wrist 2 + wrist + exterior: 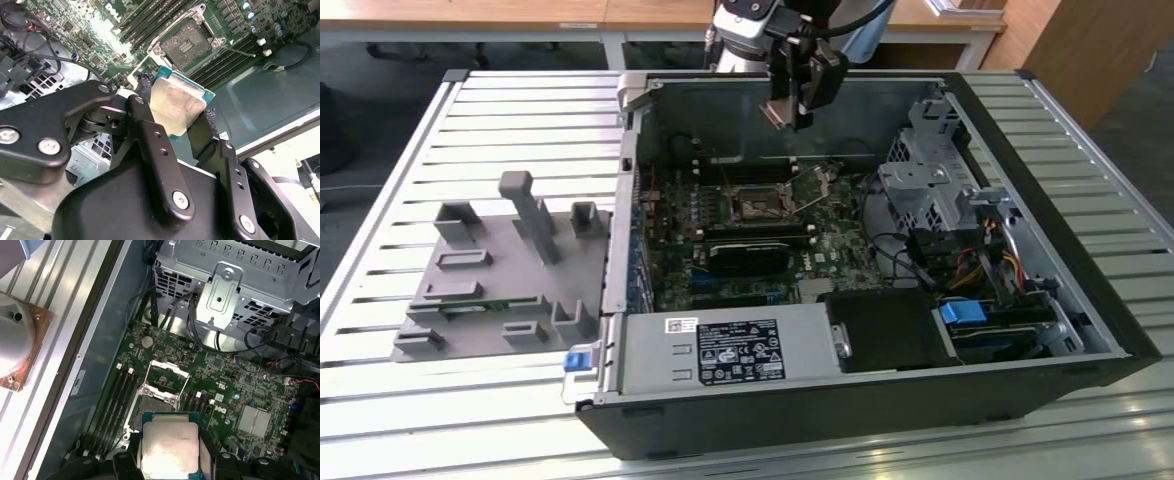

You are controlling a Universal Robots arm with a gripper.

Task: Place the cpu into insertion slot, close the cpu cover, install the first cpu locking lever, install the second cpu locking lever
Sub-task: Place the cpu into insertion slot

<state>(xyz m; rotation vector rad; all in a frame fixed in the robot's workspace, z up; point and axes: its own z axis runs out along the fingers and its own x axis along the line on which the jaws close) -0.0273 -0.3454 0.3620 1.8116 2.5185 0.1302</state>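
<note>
Exterior view first: the open computer case (pixel 1067 300) lies on a slatted metal table (pixel 534 110), with a grey plastic fixture (pixel 480 275) on the table off the case's edge on the exterior view's left. The gripper (pixel 790 113) hangs over the case's far edge, well above the motherboard (pixel 720 280). The cpu (pixel 781 113) is the small pale thing pinched at its tip. The insertion slot (pixel 758 208) sits about mid-board with nothing in it, and a black heatsink block (pixel 754 255) is just on the near side of it.

Second wrist view: the two black fingers (pixel 150 135) are spread wide on opposite edges of the cpu (pixel 172 112), silver top facing the camera and green edge showing. The chip is tilted in this shot and up in the air, apart from the insertion slot (pixel 187 45) beyond it. A thin metal locking lever (pixel 240 50) sticks out beside the socket, and memory slots (pixel 150 17) run along both sides.

First wrist view: the cpu (pixel 169 447) is clamped in the gripper (pixel 170 440), hovering over the board just short of the insertion slot (pixel 157 400). The cpu cover (pixel 169 371) is flipped open at the socket's far edge, with green board visible through its window. A metal drive cage (pixel 225 285) sits past the board's far edge.
</note>
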